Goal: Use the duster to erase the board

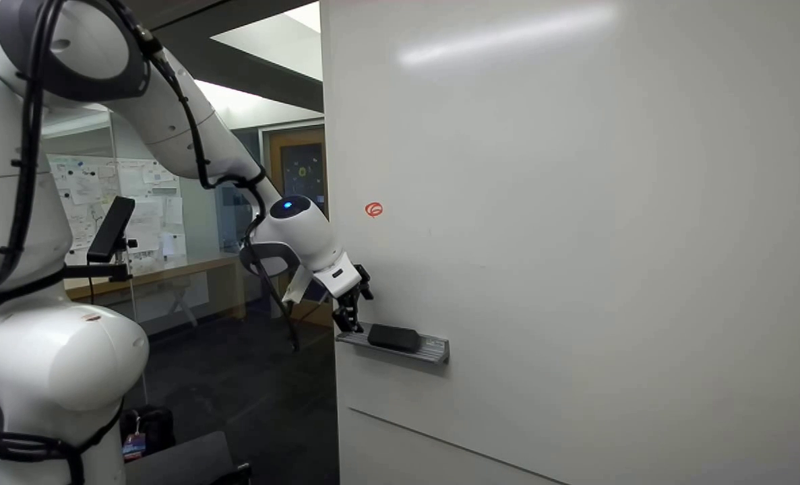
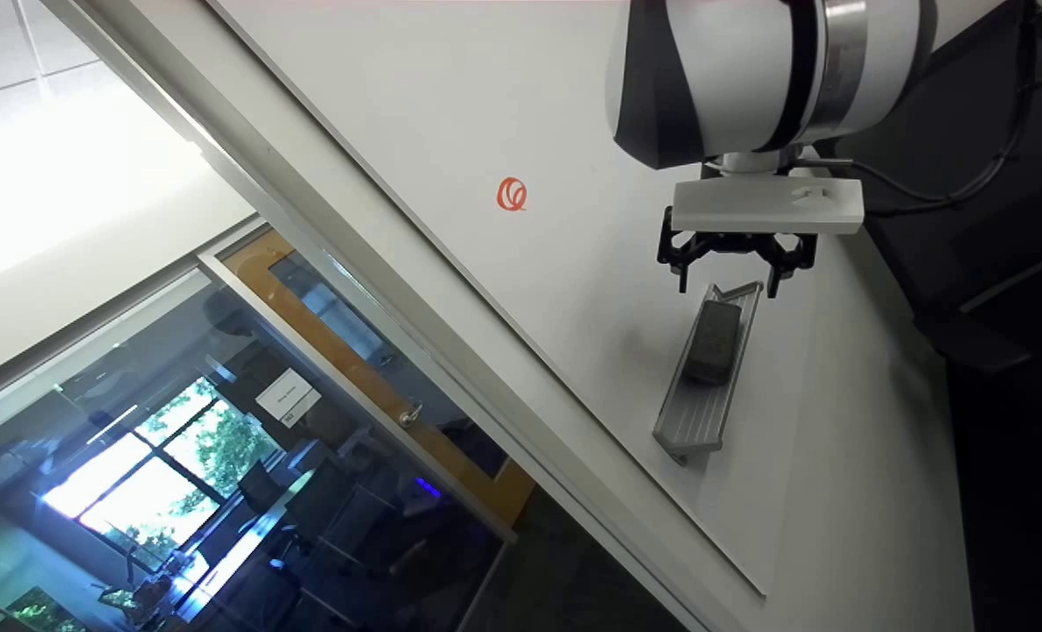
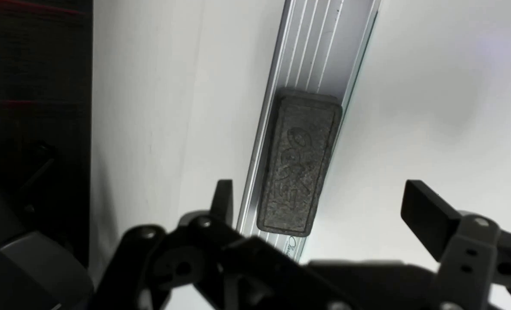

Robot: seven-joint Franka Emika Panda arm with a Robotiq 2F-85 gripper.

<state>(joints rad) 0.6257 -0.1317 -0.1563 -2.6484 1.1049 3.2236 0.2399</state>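
The duster is a dark flat block lying on the grey tray ledge fixed to the board. It also shows in an exterior view and, with an embossed top, in the wrist view. The white board carries a small red scribble, seen in both exterior views. My gripper is open and empty, close to the ledge and apart from the duster. In the wrist view its fingers are wide apart, with the duster nearer the left finger.
The ledge sticks out from the board near the board's side edge. Beyond that edge are a wooden door and a long table. A cable hangs from the arm beside the wrist.
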